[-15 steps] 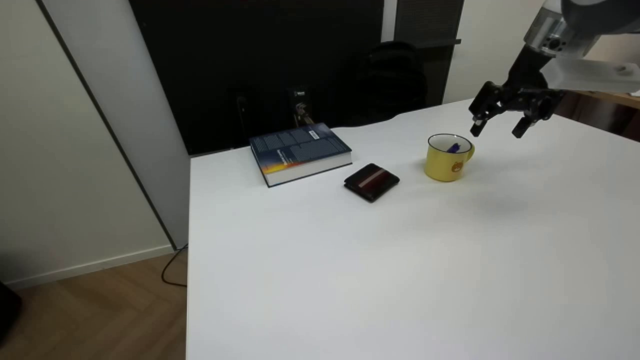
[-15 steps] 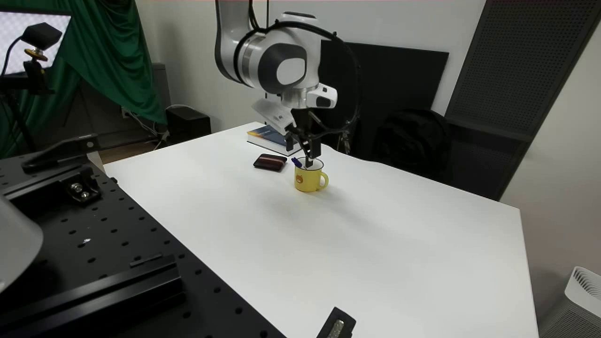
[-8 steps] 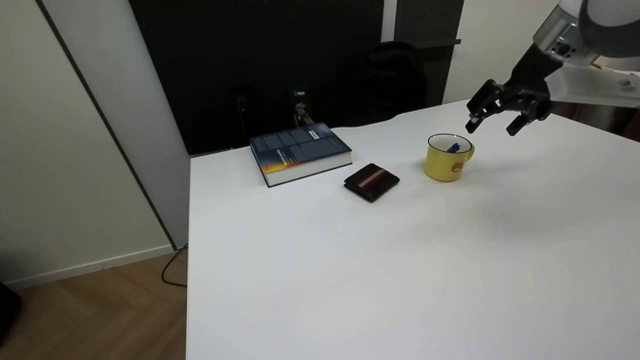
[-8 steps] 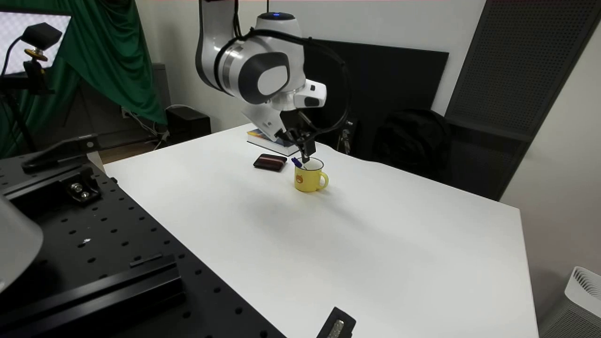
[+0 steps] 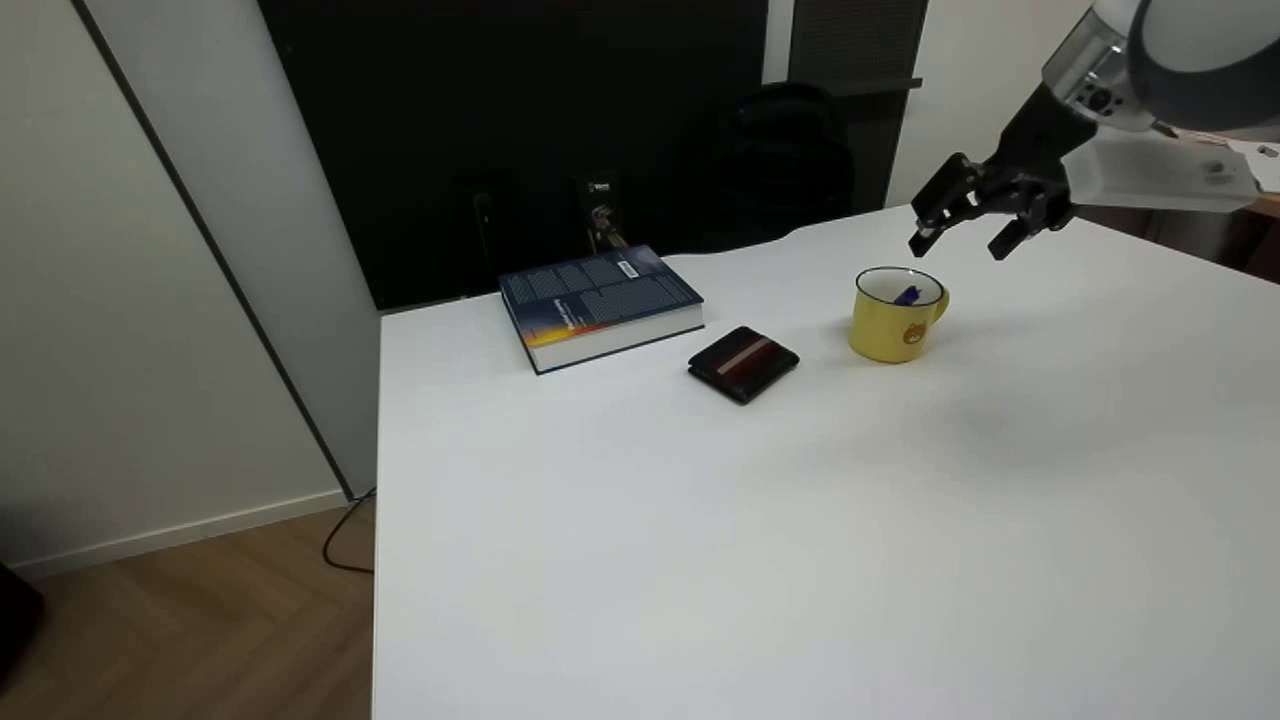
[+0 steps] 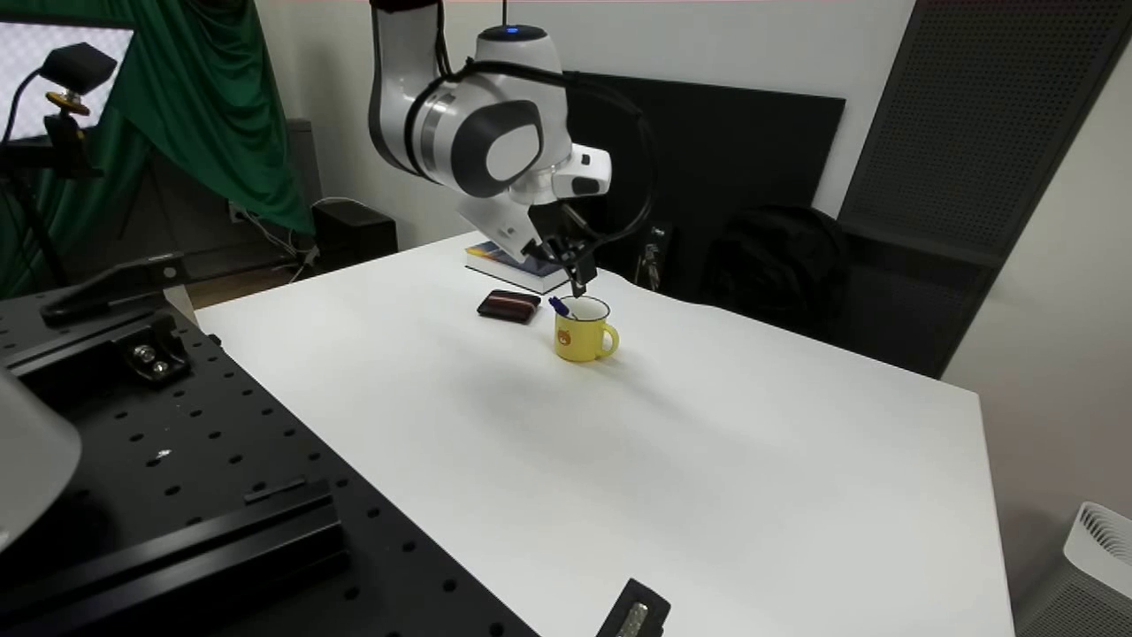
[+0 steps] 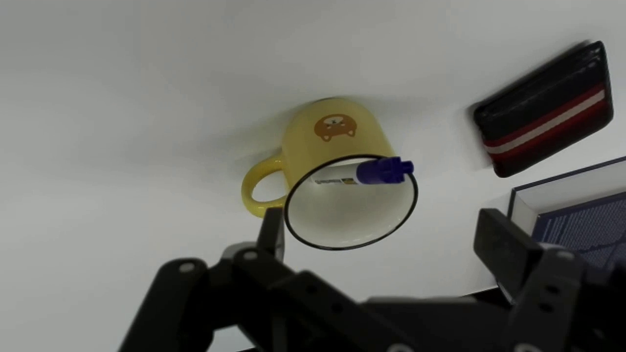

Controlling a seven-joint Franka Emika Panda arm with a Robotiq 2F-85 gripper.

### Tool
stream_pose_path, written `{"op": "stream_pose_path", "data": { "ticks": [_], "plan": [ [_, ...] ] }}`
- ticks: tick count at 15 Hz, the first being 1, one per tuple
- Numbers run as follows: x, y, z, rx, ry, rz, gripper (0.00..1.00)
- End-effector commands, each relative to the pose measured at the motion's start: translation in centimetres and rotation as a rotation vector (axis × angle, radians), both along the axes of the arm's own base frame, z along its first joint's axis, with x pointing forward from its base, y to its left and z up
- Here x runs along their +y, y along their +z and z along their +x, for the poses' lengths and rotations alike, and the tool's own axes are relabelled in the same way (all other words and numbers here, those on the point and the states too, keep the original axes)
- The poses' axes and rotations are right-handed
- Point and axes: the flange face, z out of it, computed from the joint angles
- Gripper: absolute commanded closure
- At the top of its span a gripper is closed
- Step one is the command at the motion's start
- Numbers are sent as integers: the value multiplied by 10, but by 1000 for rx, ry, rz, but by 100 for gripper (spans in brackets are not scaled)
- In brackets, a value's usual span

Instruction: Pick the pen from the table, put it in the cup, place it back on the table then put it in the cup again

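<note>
At the upper right of an exterior view, the gripper (image 5: 962, 245) was held higher than the cup (image 5: 884, 335), its fingers spread and nothing pinched between them. Inside the cup, which was set upright on the table (image 5: 700, 540), the blue end of the pen (image 5: 907, 297) could be seen.

Near the centre in an exterior view, with the wallet (image 6: 509, 306) laid left of the cup, a fingertip was shown just above the cup's rim, and the pen was tilted leftward over it.

Across the lower part of the wrist view, the fingers were parted wide; the pen was leant in the cup's mouth, its blue end past the rim, touched by neither.

One placing in the cup was judged done; whether first or last could not be told. If first, the blue end would next have to be straddled and gripped, clear of the rim; if last, only a lift away was called for.
</note>
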Motion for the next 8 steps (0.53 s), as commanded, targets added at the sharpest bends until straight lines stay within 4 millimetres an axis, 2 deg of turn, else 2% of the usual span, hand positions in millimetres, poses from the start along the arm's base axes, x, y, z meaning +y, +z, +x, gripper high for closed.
{"op": "stream_pose_path", "data": {
  "ticks": [1,6,8],
  "plan": [
    [8,-2,12,-26,31,-29,0],
    [15,-18,10,-16,49,-59,0],
    [11,-29,-8,23,31,-76,0]
  ]
}}
